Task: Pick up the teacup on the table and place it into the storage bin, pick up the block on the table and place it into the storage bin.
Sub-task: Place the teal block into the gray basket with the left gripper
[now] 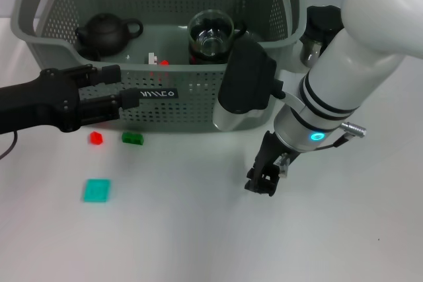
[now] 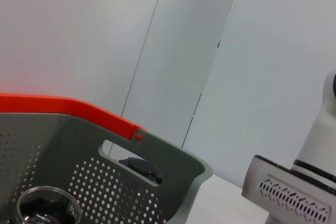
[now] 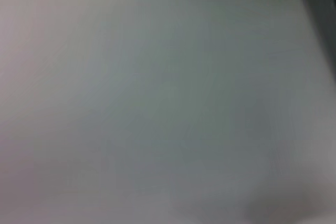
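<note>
The storage bin [image 1: 198,107] stands at the far edge of the bench [image 1: 198,229], its grey perforated front wall facing the robot and orange clips on its handles. Inside it sit a dark teapot [image 1: 106,34] toward the left wall and a clear glass cup [image 1: 210,34] with dark contents near the middle; small red and white pieces [image 1: 157,61] lie on the bin floor between them. If the glass cup is the teacup, that half of the task looks done.

The blocks are not yet in. A green block [image 1: 132,138] and a small red block [image 1: 96,138] lie on the bench just in front of the bin's front wall, toward its left end, and a flat teal piece [image 1: 96,190] lies nearer the front edge, apart from them. Which one the task means I cannot say.

The left hand [image 1: 125,90] hovers against the bin's front wall above the red and green blocks, its fingers parted and holding nothing. The right hand [image 1: 263,179] hangs low over bare bench toward the right; whether it is parted or closed I cannot tell, and nothing shows in it.

A small black label [image 1: 158,93] on the bin's front carries white characters, too small to read reliably.
</note>
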Available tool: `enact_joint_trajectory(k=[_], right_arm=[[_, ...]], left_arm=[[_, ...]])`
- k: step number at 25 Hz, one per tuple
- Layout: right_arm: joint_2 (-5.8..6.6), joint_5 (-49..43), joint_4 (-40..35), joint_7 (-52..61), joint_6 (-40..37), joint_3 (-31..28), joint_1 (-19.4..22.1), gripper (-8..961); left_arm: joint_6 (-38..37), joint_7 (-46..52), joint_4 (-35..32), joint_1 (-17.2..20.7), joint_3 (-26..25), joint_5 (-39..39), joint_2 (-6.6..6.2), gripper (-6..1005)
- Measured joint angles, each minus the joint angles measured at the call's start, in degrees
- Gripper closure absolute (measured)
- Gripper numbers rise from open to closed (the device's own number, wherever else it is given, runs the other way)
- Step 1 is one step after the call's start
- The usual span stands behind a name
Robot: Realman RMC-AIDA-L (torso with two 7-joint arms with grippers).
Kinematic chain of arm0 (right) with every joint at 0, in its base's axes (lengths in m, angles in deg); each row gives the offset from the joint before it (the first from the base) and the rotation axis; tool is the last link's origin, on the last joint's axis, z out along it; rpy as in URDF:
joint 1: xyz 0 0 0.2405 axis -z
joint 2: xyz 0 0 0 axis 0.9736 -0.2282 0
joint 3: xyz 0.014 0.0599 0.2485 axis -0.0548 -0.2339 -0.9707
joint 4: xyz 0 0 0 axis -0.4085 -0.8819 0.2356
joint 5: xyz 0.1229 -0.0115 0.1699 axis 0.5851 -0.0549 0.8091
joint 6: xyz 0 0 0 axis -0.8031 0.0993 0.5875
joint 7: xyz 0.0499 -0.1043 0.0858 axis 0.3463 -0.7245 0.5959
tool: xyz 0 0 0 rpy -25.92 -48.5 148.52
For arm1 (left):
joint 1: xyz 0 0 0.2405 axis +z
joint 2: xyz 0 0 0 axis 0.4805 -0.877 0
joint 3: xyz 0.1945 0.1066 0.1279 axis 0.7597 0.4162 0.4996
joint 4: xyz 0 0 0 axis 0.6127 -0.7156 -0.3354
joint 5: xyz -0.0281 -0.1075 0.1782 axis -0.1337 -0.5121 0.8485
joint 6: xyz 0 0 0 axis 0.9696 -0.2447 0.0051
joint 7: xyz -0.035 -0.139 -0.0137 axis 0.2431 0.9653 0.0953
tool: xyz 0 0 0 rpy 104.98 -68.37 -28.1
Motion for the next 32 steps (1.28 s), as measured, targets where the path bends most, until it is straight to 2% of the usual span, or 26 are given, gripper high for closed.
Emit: enact_joint_trajectory(k=[8,14,18,22,24,28,30,32], right_arm=[[0.16,0.34,-3.54,0.04,-0.87,-1.68,0.78,849],[0.51,5.52,-5.58,-3.79,-4.6,-12.22,3.74,820],[0.51,6.65,-11.01,-6.94,-7.05,-17.92,9.09,660],[0.67,11.78,-14.8,-12.29,-8.78,-23.06,14.14,518],[0.71,15.04,-15.34,-16.63,-10.57,-27.48,16.43,450],[0.81,20.11,-14.01,-24.6,-14.65,-37.11,19.17,352],[0.89,21.17,-13.03,-26.92,-16.42,-40.75,19.77,309],[1.03,21.24,-12.22,-28.29,-17.22,-42.88,19.89,266]], left_arm=[[0.54,-0.12,0.38,-0.09,-0.03,0.0,-0.03,291],[0.29,-0.14,0.18,0.01,-1.37,0.0,-0.19,292],[0.04,0.32,0.03,-0.69,-2.51,0.0,-0.71,293],[-0.48,1.04,-0.29,-2.29,-4.01,0.24,-1.89,294],[-1.38,2.71,-1.5,-3.32,-4.47,1.35,-2.68,295],[-5.7,9.17,-9.15,-4.49,-4.23,6.97,-4.09,295],[-8.5,12.42,-15.64,-4.17,-2.42,10.65,-4.38,294],[-10.12,15.75,-24.03,-2.6,1.84,13.58,-4.45,294]])
